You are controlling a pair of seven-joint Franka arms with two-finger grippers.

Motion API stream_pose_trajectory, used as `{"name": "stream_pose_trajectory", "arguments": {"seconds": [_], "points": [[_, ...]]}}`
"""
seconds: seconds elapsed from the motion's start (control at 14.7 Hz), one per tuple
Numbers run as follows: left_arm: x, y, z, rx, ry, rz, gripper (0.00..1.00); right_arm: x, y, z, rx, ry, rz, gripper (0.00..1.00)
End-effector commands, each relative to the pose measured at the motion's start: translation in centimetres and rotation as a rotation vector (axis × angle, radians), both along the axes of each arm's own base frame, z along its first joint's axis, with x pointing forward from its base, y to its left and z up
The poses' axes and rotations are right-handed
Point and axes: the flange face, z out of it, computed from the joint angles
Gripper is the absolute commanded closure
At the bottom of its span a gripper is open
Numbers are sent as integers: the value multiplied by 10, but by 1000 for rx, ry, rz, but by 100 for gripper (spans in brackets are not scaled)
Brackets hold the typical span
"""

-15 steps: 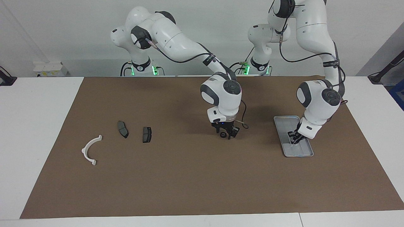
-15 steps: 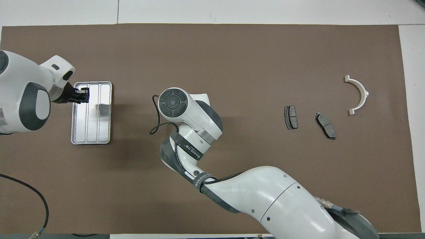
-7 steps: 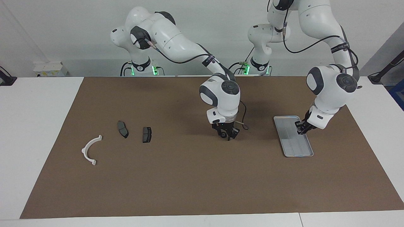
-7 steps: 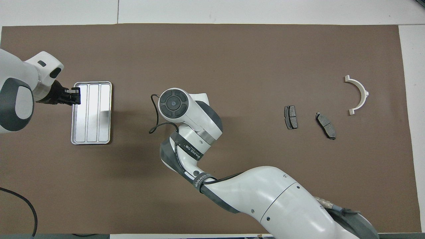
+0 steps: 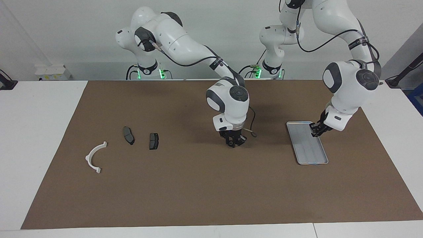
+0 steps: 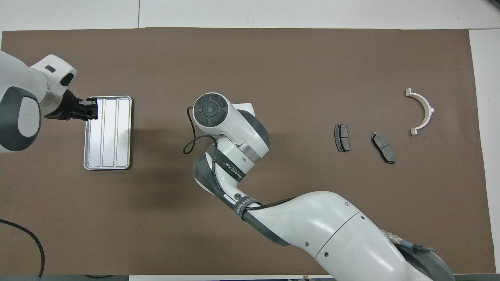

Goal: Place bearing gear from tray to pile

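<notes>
The bearing gear (image 5: 233, 142), a small dark round piece, sits between the fingertips of my right gripper (image 5: 234, 144), which is closing on it low over the brown mat at mid-table. In the overhead view that wrist hides both gripper and gear. The silver ridged tray (image 5: 309, 152) (image 6: 107, 134) lies toward the left arm's end and looks bare. My left gripper (image 5: 314, 133) (image 6: 92, 111) hangs shut, most likely on something I can't make out, over the tray's rim. The pile lies toward the right arm's end: a white curved bracket (image 5: 89, 155) (image 6: 428, 107) and two dark pads (image 5: 128, 135) (image 5: 153, 140).
A brown mat (image 5: 198, 191) covers most of the white table. The right arm's forearm and elbow stretch low over the mat's robot side in the overhead view. A cable loop (image 6: 189, 146) hangs from the right wrist.
My right gripper's fingers closed in on the gear and the hand drifted slightly toward the pile. The left gripper drew up out of the tray to its rim, staying shut.
</notes>
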Motion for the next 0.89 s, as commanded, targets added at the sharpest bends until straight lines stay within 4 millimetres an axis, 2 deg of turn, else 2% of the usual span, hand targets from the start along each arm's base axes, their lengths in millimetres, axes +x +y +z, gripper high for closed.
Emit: {"name": "stream_pose_trajectory", "arguments": {"seconds": [0.0,0.2,0.27,0.41,0.54,0.61,0.68,0.75,0.82], "points": [[5,-44,17,-9,2,39,91,2,-21,68,16,52,40,100],[2,-123,21,-13,-20,77,90,10,-69,148,43,52,109,100],[-6,-158,22,-13,-27,80,91,12,-91,168,48,69,138,100],[-21,-228,0,-2,-22,119,91,19,-150,214,57,85,232,100],[-21,-298,-34,0,-28,139,91,26,-208,241,51,109,330,100],[-17,-317,-49,4,-25,151,91,27,-231,250,50,117,375,100],[-21,-335,-64,0,-28,146,91,34,-263,254,51,122,425,100],[-23,-348,-66,-23,-58,139,91,41,-292,255,54,125,477,100],[-22,-350,-72,-32,-65,143,91,49,-324,252,58,119,534,100]]}}
